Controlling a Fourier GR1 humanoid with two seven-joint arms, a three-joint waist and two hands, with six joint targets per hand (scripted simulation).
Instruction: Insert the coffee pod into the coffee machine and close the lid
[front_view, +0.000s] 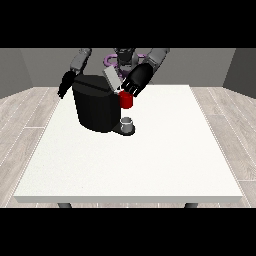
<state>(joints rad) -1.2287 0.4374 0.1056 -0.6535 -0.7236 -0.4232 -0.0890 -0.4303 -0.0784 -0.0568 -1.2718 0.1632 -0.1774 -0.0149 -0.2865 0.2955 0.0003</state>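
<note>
The black coffee machine (94, 106) stands on the white table (150, 165) at the back left of centre. Its grey lid (112, 78) is tilted up and open. The hand at the view's right (138, 79) hovers over the machine's front top, just right of the lid and above a red thing at the machine (126, 100). The hand at the view's left (65, 84) hangs beside the machine's upper left corner, its fingers relaxed and pointing down. A small grey thing (128, 122) sits on the machine's base under the spout. It is a cup, not the pod.
The table's front and right parts stretch wide towards the camera. The robot's torso (125, 57) stands behind the machine at the table's far edge. A wooden floor surrounds the table.
</note>
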